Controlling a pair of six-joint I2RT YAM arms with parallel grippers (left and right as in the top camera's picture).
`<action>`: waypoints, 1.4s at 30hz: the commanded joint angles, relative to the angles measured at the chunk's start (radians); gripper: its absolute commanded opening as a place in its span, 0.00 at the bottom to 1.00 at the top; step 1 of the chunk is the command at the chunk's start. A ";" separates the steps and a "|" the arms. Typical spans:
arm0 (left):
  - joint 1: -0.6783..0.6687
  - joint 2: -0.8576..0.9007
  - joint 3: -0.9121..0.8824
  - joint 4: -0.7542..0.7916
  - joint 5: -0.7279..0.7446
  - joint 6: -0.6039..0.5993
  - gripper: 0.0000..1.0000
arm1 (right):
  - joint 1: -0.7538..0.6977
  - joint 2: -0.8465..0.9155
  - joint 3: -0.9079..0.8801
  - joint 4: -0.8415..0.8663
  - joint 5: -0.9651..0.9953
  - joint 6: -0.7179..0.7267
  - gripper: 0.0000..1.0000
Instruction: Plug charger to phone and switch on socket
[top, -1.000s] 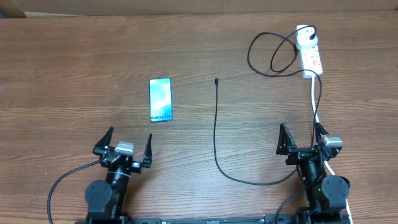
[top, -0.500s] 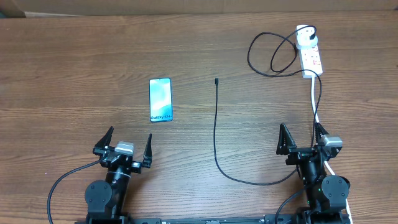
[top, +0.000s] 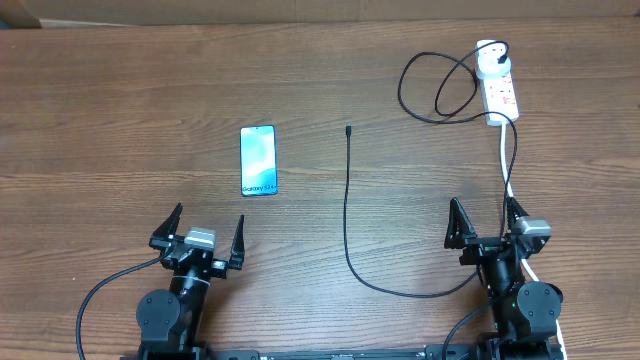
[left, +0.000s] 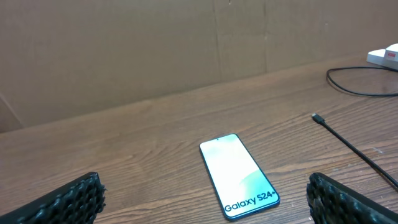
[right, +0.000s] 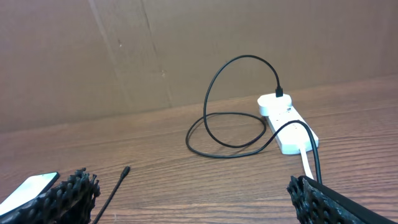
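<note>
The phone (top: 258, 160) lies face up left of centre, its lit screen reading "Galaxy S24+" (left: 239, 175). The charger's thin black cable (top: 347, 205) runs down the middle of the table, its connector tip (top: 348, 130) free on the wood, a short way right of the phone. It loops back to a white adapter (top: 491, 62) plugged into the white socket strip (top: 500, 92) at the far right. My left gripper (top: 200, 226) is open near the front edge, just short of the phone. My right gripper (top: 487, 218) is open at the front right, with nothing between its fingers (right: 74, 191).
The strip's white cord (top: 508, 175) and the black cable run toward my right arm's base (top: 520, 300). A cardboard wall (left: 186, 43) backs the table. In the right wrist view the cable loops (right: 227, 134) in front of the strip (right: 287, 121).
</note>
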 joint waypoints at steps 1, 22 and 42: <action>0.004 -0.012 -0.008 0.003 -0.006 0.015 0.99 | 0.005 -0.012 -0.011 0.006 0.013 0.002 1.00; 0.004 -0.012 -0.008 0.003 -0.004 0.015 0.99 | 0.005 -0.012 -0.011 0.006 0.013 0.002 1.00; 0.004 0.015 0.258 -0.238 0.013 -0.046 1.00 | 0.005 -0.012 -0.011 0.006 0.013 0.002 1.00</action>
